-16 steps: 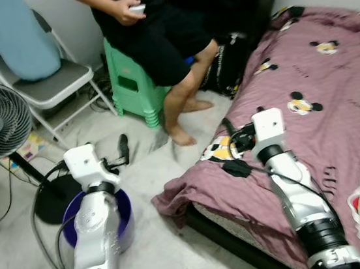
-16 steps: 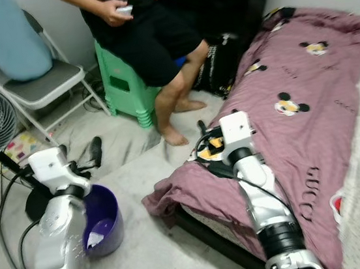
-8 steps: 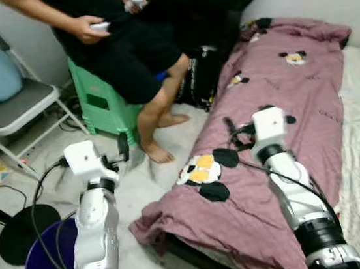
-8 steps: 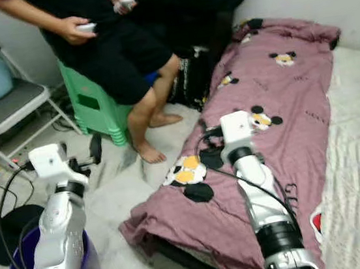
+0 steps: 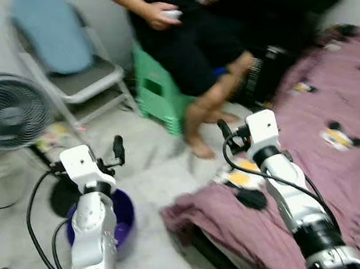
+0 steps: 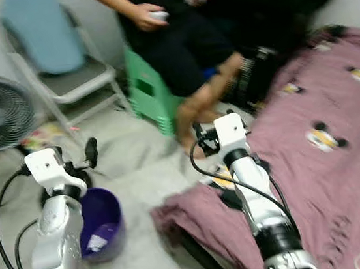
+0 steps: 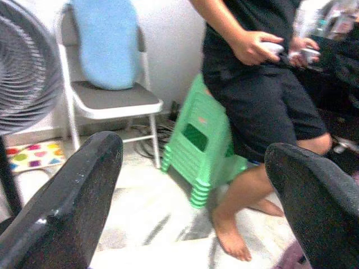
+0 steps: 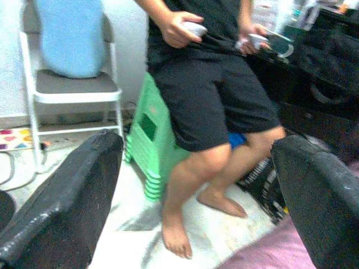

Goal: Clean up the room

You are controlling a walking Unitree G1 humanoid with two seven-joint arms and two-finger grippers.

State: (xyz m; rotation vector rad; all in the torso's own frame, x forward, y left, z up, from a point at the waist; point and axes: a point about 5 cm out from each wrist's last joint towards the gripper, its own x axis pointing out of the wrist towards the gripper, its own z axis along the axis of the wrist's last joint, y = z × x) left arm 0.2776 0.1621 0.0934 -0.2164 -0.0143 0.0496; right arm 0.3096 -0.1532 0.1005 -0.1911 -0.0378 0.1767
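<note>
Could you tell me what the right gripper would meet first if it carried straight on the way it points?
Probably the seated person's bare leg, in front of the green stool; the right gripper is open and empty. Depth is uncertain.

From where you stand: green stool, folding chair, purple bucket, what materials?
Green stool: looks like moulded plastic, matte, ribbed stacked rims. Folding chair: likely painted metal tube frame with a grey padded seat. Purple bucket: probably glossy plastic; blur leaves it uncertain.
</note>
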